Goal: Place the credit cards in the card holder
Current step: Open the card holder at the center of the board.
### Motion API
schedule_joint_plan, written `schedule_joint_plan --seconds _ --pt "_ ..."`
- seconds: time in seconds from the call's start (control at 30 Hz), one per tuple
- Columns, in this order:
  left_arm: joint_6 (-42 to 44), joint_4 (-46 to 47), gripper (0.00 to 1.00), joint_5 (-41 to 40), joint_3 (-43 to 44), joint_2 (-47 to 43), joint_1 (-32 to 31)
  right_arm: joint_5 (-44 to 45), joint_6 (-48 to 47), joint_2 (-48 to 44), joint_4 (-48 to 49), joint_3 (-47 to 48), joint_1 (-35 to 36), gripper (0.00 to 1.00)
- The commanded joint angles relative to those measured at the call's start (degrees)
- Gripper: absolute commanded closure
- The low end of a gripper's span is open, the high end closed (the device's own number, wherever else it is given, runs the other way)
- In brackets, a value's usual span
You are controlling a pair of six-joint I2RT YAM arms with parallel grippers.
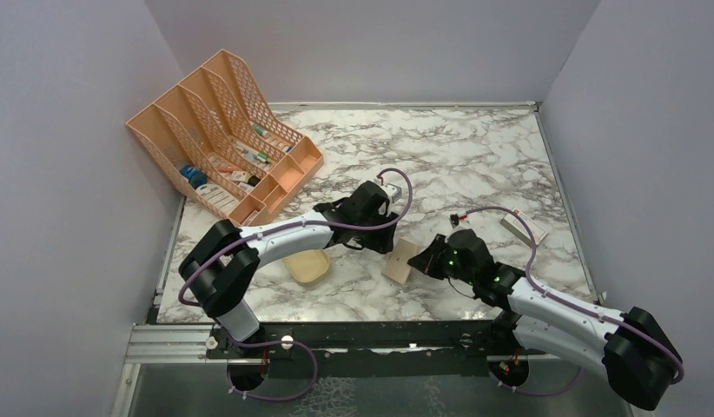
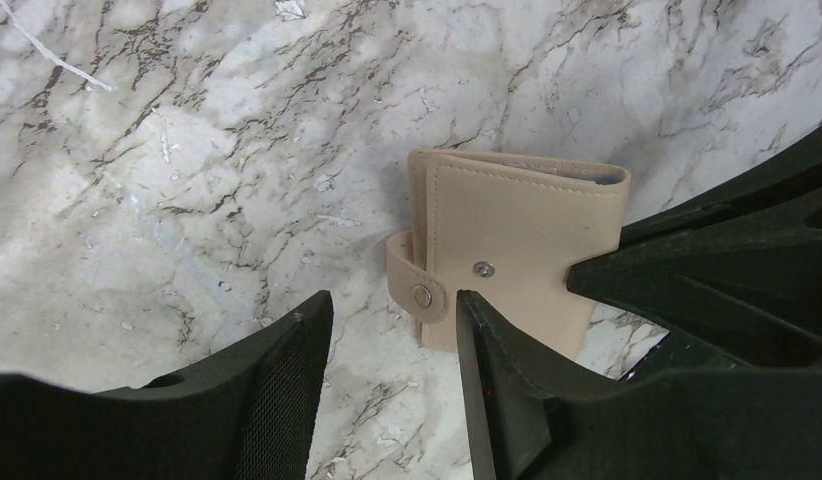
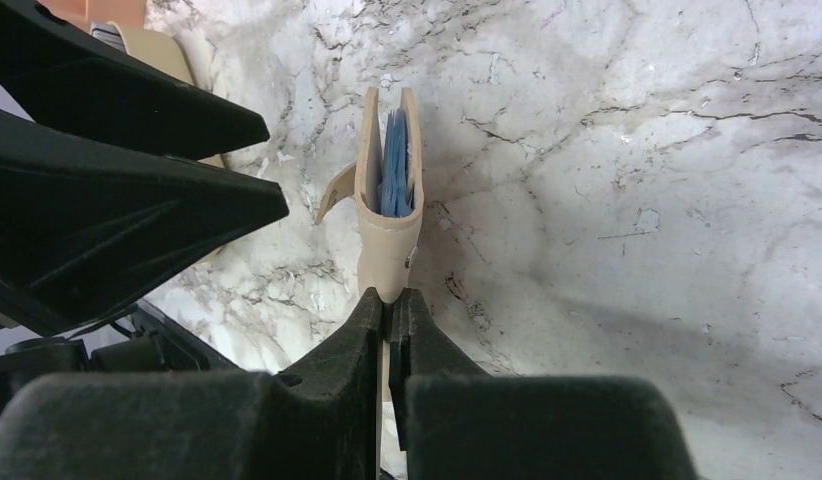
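Observation:
The tan card holder (image 1: 397, 263) stands on edge on the marble, folded, with its snap strap hanging loose (image 2: 419, 292). My right gripper (image 3: 387, 300) is shut on its near edge (image 3: 387, 245); it also shows in the top view (image 1: 426, 261). Pale blue layers (image 3: 395, 165) show between the holder's flaps; I cannot tell cards from pockets. No loose credit card shows on the table. My left gripper (image 2: 392, 300) is open and empty, just above and beside the holder (image 2: 517, 235), its right finger (image 2: 487, 350) close to the strap. It also shows in the top view (image 1: 371, 234).
A beige oval dish (image 1: 307, 266) lies left of the holder, under the left arm. An orange mesh file rack (image 1: 223, 130) stands at the back left. A white box with a red mark (image 1: 520, 228) lies at the right. Grey walls close in three sides.

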Motion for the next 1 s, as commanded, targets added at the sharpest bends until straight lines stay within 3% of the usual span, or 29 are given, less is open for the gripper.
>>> schedule_joint_plan --seconds 0.0,0.3,0.97 --pt "2.94 2.33 0.48 3.76 -0.63 1.91 -0.21 0.87 -1.21 0.64 0.88 0.4 0.39 0.99" --pt "2.84 2.59 0.48 -0.17 0.19 6.08 -0.2 1.05 -2.09 1.1 0.55 0.62 0.38 0.99" --pt "0.17 7.66 0.34 10.37 -2.1 3.49 -0.71 1.16 -2.55 1.41 0.61 1.23 0.34 0.99"
